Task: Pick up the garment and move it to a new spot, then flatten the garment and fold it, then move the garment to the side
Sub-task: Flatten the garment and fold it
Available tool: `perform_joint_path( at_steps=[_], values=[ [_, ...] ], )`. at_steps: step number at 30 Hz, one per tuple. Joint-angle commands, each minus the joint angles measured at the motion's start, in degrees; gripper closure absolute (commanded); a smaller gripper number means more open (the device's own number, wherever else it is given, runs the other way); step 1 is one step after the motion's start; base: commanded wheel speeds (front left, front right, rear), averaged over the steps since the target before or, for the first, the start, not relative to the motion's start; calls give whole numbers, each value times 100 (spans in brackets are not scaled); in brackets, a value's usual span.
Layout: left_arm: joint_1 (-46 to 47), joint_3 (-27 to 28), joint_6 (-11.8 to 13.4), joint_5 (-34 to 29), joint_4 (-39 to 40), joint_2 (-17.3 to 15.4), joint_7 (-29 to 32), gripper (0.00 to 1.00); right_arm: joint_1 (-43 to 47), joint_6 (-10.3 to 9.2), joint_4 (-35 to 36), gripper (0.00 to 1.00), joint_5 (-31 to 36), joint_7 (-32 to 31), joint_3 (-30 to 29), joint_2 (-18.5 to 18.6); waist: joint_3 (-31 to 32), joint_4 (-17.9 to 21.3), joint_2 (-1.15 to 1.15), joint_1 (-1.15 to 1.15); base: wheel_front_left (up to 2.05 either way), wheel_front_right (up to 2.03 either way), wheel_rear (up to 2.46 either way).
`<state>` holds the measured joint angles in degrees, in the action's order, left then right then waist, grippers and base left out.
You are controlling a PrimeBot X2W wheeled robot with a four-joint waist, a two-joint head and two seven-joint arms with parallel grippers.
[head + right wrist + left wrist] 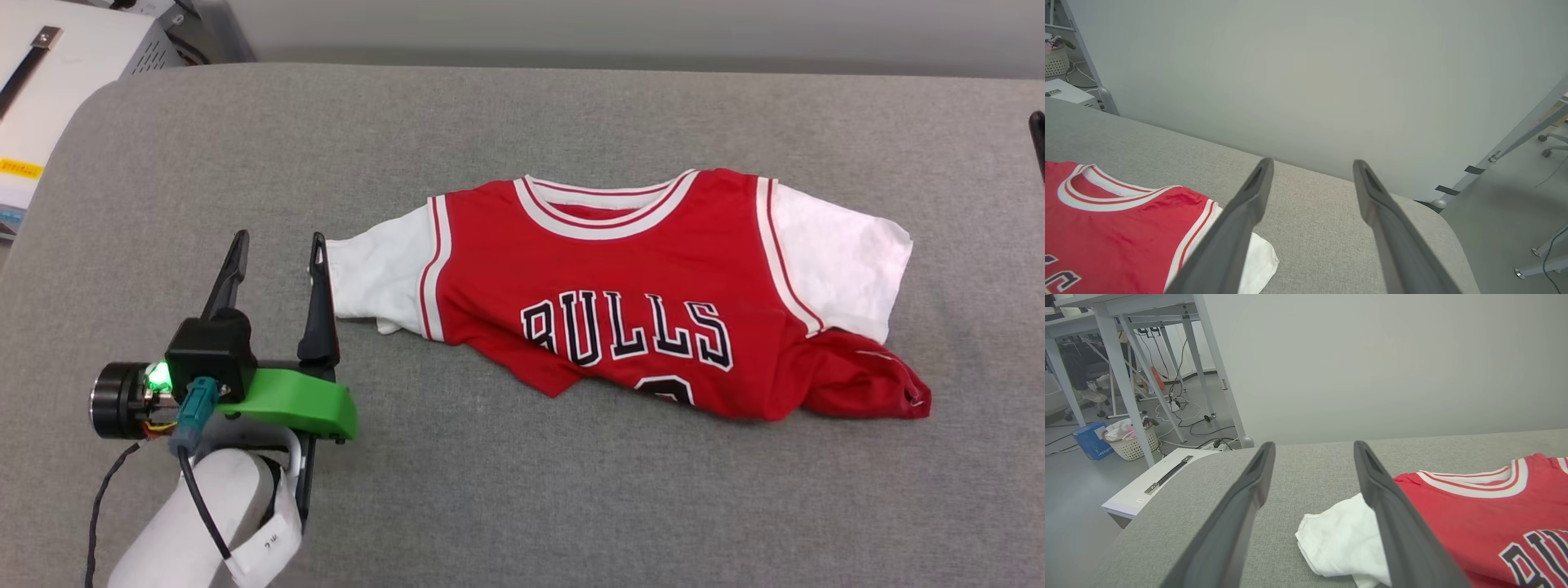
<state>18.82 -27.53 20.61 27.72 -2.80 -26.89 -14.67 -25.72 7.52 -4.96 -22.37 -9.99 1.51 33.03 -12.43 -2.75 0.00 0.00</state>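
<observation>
A grey fabric-covered bench (522,506) stands before a plain pale wall and carries one garment, a red BULLS jersey (637,286). It lies front up across the bench's middle, collar toward the far edge. The hem is rucked and half hides the number, so I judge the flattening unfinished. Its two white sleeves point toward the bench's ends. The left tool (277,245) hangs spread and empty, one finger just beside the near sleeve (375,278), probably placed to tug it flat. The right tool (1310,163) is also spread and empty, by the other sleeve (1261,257).
</observation>
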Motion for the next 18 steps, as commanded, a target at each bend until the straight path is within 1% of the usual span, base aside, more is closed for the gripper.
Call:
perform_joint_path(
  at_steps=[1, 4, 6, 10, 12, 14, 18],
  values=[
    [-126, 102, -54, -151, 41, 106, -32, 0, -201, -3, -136, 0, -262, -393, 136, 199, -185, -110, 0, 0, 0, 0, 0],
    [-201, 322, -184, -384, 84, 318, -32, 0, -490, -3, -432, 0, -801, -1401, 498, 645, -377, -192, 0, 0, 0, 0, 0],
    [-219, 460, -283, -517, 92, 443, -32, 0, -635, -3, -626, 0, -1145, -2047, 705, 847, -493, -245, 0, 0, 0, 0, 0],
    [-188, 726, -512, -745, 71, 658, -32, 0, -938, -3, -913, 0, -1699, -2998, 1021, 1061, -748, -341, 0, 0, 0, 0, 0],
    [-146, 845, -616, -858, 73, 765, -32, 0, -1085, -3, -1028, 0, -1842, -3277, 1136, 1096, -883, -386, 0, 0, 0, 0, 0],
    [-95, 951, -716, -966, 70, 871, -32, 0, -1231, -3, -1139, 0, -1877, -3404, 1240, 1089, -1009, -434, 0, 0, 0, 0, 0],
    [9, 1136, -896, -1166, 48, 1068, -32, 0, -1504, -3, -1365, 0, -1877, -3457, 1458, 1007, -1234, -512, 0, 0, 0, 0, 0]
  ],
)
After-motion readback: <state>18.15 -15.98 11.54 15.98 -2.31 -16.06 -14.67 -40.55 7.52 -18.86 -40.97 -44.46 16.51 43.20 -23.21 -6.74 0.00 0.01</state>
